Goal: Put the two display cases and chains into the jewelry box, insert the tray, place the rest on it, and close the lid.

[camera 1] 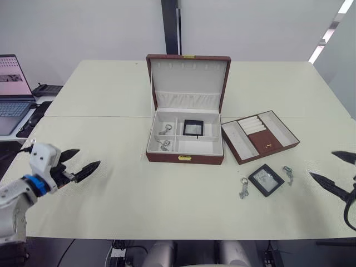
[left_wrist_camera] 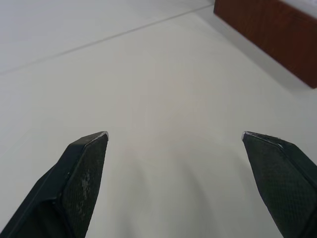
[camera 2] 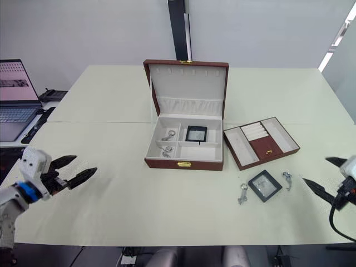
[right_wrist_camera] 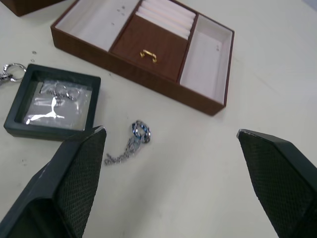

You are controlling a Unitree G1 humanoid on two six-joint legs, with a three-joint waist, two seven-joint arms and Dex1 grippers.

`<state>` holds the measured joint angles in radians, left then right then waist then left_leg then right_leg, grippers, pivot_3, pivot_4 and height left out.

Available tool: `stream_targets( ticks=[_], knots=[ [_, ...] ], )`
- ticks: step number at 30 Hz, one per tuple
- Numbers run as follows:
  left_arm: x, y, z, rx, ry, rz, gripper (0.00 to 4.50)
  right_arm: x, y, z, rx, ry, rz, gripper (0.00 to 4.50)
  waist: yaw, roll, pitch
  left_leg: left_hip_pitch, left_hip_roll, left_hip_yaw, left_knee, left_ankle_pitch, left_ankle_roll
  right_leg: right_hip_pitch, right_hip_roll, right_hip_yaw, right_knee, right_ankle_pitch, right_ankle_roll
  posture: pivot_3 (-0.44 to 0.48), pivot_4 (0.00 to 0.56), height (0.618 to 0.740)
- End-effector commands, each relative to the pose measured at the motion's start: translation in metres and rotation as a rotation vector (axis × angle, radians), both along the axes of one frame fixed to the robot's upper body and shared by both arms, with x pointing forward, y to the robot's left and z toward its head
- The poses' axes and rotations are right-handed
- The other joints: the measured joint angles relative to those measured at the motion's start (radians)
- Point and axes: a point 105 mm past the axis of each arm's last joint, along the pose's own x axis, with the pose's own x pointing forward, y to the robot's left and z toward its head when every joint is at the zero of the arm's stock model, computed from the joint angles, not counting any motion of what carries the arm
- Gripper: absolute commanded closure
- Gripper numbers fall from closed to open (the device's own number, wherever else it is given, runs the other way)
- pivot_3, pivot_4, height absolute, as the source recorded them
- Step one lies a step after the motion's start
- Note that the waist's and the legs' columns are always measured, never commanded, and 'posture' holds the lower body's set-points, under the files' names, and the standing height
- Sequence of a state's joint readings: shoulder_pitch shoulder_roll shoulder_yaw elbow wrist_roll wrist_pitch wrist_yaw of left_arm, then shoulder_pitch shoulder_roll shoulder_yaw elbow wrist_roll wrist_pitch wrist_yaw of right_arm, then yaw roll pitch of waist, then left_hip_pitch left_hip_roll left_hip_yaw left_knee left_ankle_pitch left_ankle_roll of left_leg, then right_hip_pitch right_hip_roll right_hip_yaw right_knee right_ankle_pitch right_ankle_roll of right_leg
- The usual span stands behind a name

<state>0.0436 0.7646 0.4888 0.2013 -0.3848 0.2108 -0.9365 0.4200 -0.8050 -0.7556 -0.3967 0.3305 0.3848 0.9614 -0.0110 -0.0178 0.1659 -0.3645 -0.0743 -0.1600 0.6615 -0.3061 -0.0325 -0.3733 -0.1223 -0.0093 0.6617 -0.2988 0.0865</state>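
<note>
The cream worktop (camera 1: 111,189) carries everything. At frame centre the jewelry box (camera 1: 184,157) stands open, long axis left to right, gold clasp facing the bottom edge, its lid (camera 1: 189,80) upright behind. Inside, one display case (camera 1: 193,128) sits in the upper right compartment and two chains (camera 1: 165,137) lie in the left compartments, so I judge the first step only part done.

Right of the box, the tray (camera 1: 260,136) lies on the worktop, not yet inserted, long axis running from lower left to upper right.

Lower right of centre, the second display case (camera 1: 266,179) lies turned like a diamond, with two silver trinkets (camera 1: 243,188) flanking it, both apart from it.

The left gripper (camera 1: 83,162) at far left and the right gripper (camera 1: 339,173) at far right have fingers spread, holding nothing.
</note>
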Motion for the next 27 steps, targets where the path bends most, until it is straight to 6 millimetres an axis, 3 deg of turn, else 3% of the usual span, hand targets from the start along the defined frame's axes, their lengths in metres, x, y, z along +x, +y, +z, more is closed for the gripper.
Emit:
stream_targets(
  ticks=[1, 4, 12, 20, 27],
  knots=[
    [-0.010, 0.013, 0.003, -0.011, -0.025, 0.063, 0.01, -0.008, -0.010, 0.002, -0.006, -0.037, -0.056, 0.00, 0.000, 0.000, 0.000, 0.000, 0.000, 0.000, 0.000, 0.000, 0.000, 0.000, 0.000, 0.000, 0.000, 0.000, 0.000, 0.000, 0.150, 0.740],
    [-0.021, 0.016, -0.007, -0.027, 0.014, 0.080, 0.01, -0.014, -0.014, -0.007, 0.028, -0.013, -0.093, 0.00, 0.000, 0.001, 0.000, 0.000, 0.000, 0.000, 0.000, 0.000, 0.000, 0.000, 0.000, 0.000, 0.000, 0.000, 0.000, 0.000, 0.150, 0.740],
    [-0.020, 0.011, 0.001, 0.000, 0.005, 0.029, 0.01, -0.017, -0.011, -0.013, 0.030, 0.029, -0.081, 0.00, 0.007, 0.001, 0.000, 0.000, 0.000, 0.000, 0.000, 0.000, 0.000, 0.000, 0.000, 0.000, 0.000, 0.000, 0.000, 0.000, 0.150, 0.740],
    [-0.016, -0.029, 0.023, 0.025, -0.025, -0.213, 0.01, -0.017, -0.006, -0.013, 0.030, 0.052, -0.040, 0.00, 0.008, 0.002, 0.000, 0.000, 0.000, 0.000, 0.000, 0.000, 0.000, 0.001, 0.000, 0.000, -0.001, 0.000, 0.000, 0.000, 0.150, 0.740],
    [-0.024, -0.077, 0.040, 0.044, -0.012, -0.511, 0.01, -0.017, 0.008, -0.009, 0.003, 0.097, 0.054, 0.00, 0.008, 0.003, 0.000, 0.000, 0.000, 0.000, 0.000, 0.000, 0.000, 0.001, 0.000, 0.000, -0.001, 0.000, 0.000, 0.000, 0.150, 0.740]
  ],
)
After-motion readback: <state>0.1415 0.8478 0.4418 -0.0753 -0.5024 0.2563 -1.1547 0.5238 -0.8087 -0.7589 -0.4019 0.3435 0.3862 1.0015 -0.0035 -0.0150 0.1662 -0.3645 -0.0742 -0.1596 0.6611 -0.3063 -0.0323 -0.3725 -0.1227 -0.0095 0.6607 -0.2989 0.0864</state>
